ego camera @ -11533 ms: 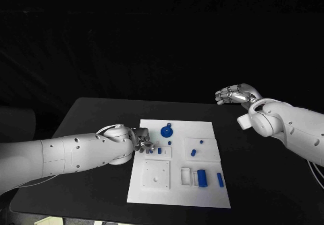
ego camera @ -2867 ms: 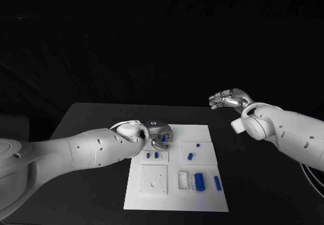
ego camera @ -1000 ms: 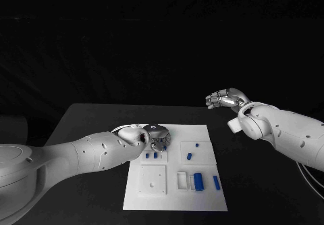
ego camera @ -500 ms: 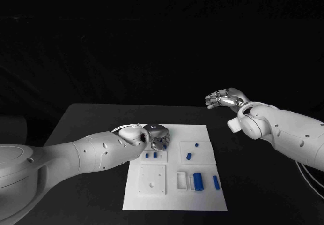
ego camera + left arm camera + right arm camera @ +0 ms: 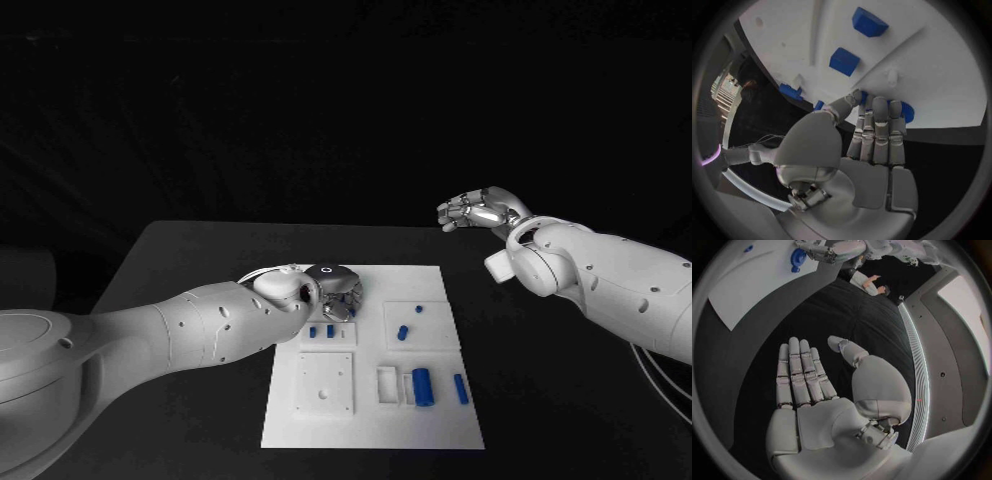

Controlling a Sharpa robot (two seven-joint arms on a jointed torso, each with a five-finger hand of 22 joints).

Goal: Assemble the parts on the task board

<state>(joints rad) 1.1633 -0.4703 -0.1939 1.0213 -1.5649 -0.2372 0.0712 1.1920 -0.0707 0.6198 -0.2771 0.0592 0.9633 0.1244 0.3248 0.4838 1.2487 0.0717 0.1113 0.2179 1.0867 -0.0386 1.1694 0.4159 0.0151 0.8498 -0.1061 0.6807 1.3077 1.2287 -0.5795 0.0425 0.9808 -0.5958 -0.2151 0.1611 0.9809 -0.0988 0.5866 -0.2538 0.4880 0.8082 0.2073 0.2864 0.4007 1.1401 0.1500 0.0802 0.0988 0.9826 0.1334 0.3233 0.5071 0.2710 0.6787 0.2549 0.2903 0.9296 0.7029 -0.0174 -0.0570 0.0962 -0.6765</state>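
Observation:
The white task board (image 5: 372,425) lies in the middle of the black table (image 5: 188,260). My left hand (image 5: 335,288) rests over the board's far end. In the left wrist view this hand (image 5: 861,150) has straight fingers and a bent thumb pinching a small blue peg next to a round blue part (image 5: 908,113), which the fingers mostly hide. The right wrist view shows the same round part (image 5: 796,259) beside my left hand's fingers (image 5: 826,252). My right hand (image 5: 480,210) hangs in the air past the table's far right corner, and there (image 5: 817,405) its palm is bare, holding nothing.
Two small blue blocks (image 5: 323,331) stand in a plate just before my left hand. Two blue pegs (image 5: 405,333) sit to their right, and a blue cylinder (image 5: 423,383) and a thin bar (image 5: 462,390) lie near the board's right front.
Since 11.5 s ago my left hand has gone from the board's left edge to the small blue peg at its far end. Over the last second nothing has visibly moved.

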